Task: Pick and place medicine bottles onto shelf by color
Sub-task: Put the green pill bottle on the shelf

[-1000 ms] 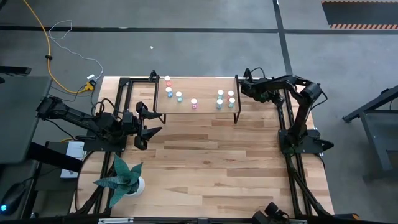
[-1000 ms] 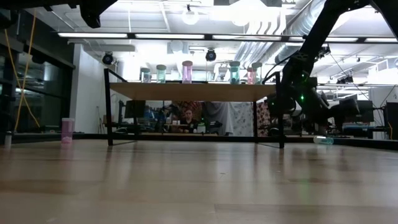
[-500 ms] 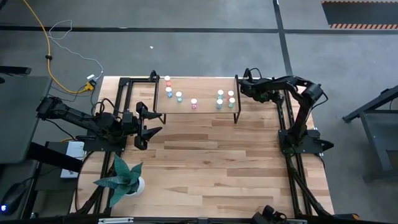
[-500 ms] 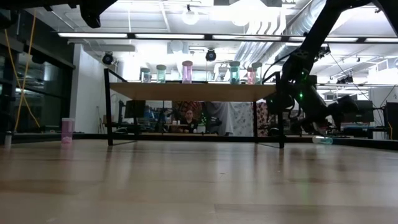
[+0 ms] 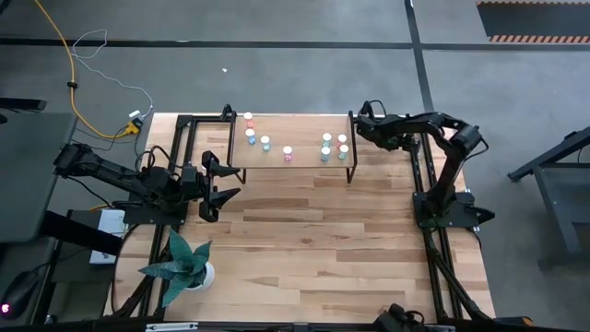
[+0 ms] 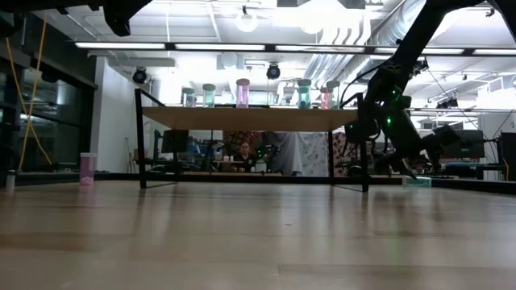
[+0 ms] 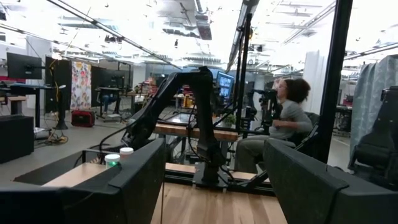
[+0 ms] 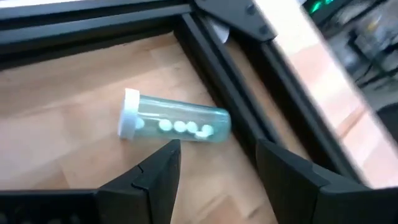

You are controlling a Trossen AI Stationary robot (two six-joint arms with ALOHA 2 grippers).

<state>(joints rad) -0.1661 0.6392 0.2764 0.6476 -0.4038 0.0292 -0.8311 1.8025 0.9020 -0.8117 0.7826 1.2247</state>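
A teal medicine bottle [image 8: 174, 123] is seen lying on its side on the counter [image 5: 313, 231] beside the shelf [image 5: 295, 146], with the right hand [image 8: 214, 163] partly open above it. The left hand [image 5: 219, 183] is held open.

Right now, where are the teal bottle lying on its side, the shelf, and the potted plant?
Teal bottle [image 8: 177, 126]: right wrist view, on its clear body, over the white pills.
Shelf [image 6: 242, 119]: low view, on the front edge of its wood top.
Potted plant [image 5: 182, 261]: high view, on its green leaves.
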